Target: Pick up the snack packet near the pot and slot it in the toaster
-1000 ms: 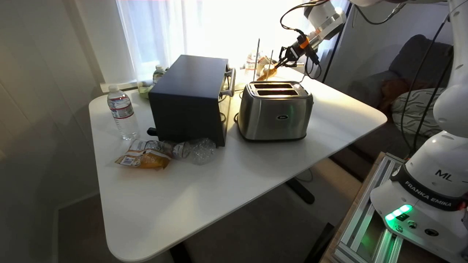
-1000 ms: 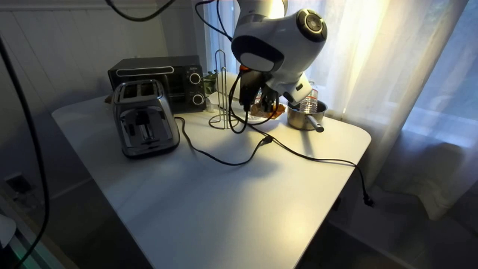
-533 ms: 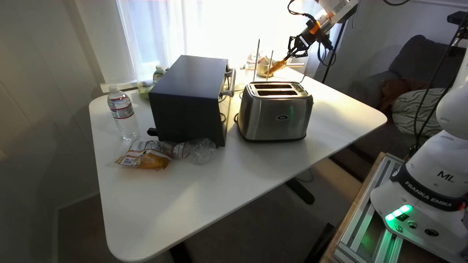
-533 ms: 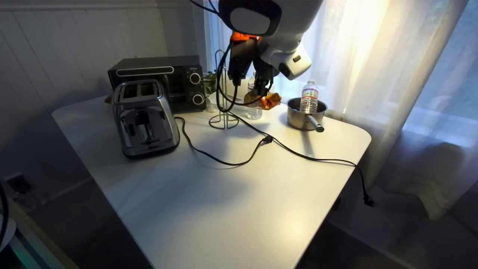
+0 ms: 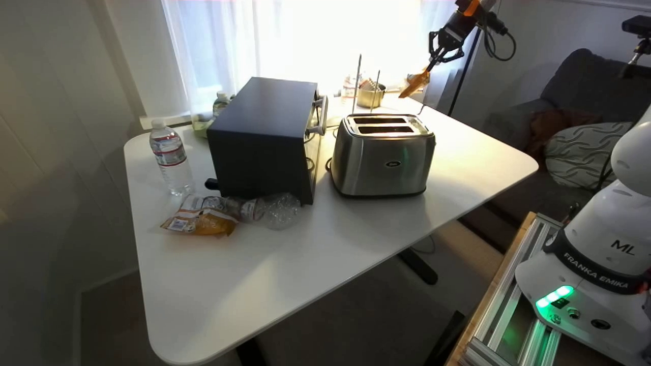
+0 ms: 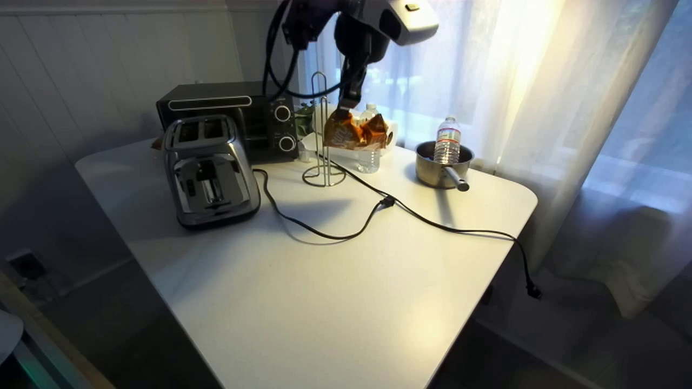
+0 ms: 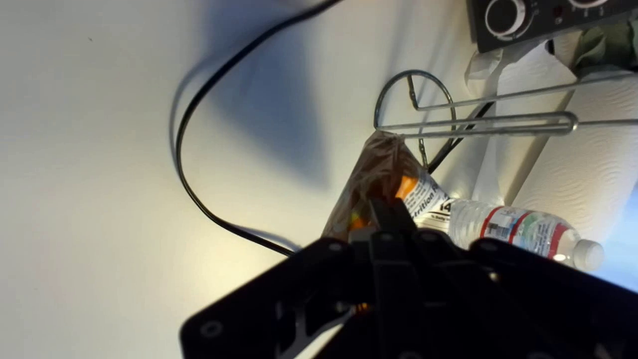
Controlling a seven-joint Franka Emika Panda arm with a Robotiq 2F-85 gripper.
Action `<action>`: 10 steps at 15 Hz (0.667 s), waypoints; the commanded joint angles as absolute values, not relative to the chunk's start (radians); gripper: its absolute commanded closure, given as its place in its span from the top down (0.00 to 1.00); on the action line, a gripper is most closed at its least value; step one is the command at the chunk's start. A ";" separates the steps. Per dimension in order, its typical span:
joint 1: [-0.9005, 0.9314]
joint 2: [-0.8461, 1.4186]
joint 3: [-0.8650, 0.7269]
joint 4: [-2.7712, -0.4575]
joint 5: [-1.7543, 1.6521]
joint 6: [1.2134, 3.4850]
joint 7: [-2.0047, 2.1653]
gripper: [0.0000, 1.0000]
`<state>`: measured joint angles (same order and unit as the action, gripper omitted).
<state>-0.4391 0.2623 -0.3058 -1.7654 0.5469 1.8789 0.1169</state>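
My gripper (image 5: 431, 65) is shut on the snack packet (image 5: 416, 84), a crinkly brown-orange packet that hangs from the fingertips above the table. In an exterior view the packet (image 6: 346, 134) hangs tilted behind the wire stand, in front of a water bottle. In the wrist view the closed fingertips (image 7: 391, 209) pinch the packet (image 7: 366, 169), and part of its printed label shows. The silver toaster (image 5: 384, 165) stands on the table with both slots empty; it also shows in an exterior view (image 6: 216, 178). The steel pot (image 6: 435, 174) stands apart with a bottle in it.
A black toaster oven (image 5: 259, 152) stands beside the toaster. A wire stand (image 6: 324, 151) and a water bottle (image 6: 369, 161) are near the packet. A black cord (image 6: 330, 236) crosses the table. A yellow-orange packet (image 5: 203, 218) lies with clear wrappers beside the oven.
My gripper has risen with the packet, lifting it up off the back of the table and away from the pot. The toaster, pot and oven have not moved.
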 commanded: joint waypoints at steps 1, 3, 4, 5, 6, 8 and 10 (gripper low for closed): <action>-0.429 0.142 -0.324 -1.818 0.459 1.674 0.158 0.01; -0.434 0.117 -0.328 -1.806 0.472 1.496 0.139 0.01; -0.430 0.107 -0.331 -1.804 0.471 1.428 0.147 0.01; -0.426 0.100 -0.334 -1.802 0.475 1.368 0.156 0.01; -0.424 0.095 -0.335 -1.800 0.487 1.309 0.166 0.01; -0.422 0.097 -0.335 -1.799 0.529 1.219 0.189 0.00; -0.415 0.107 -0.334 -1.807 0.570 1.154 0.228 0.00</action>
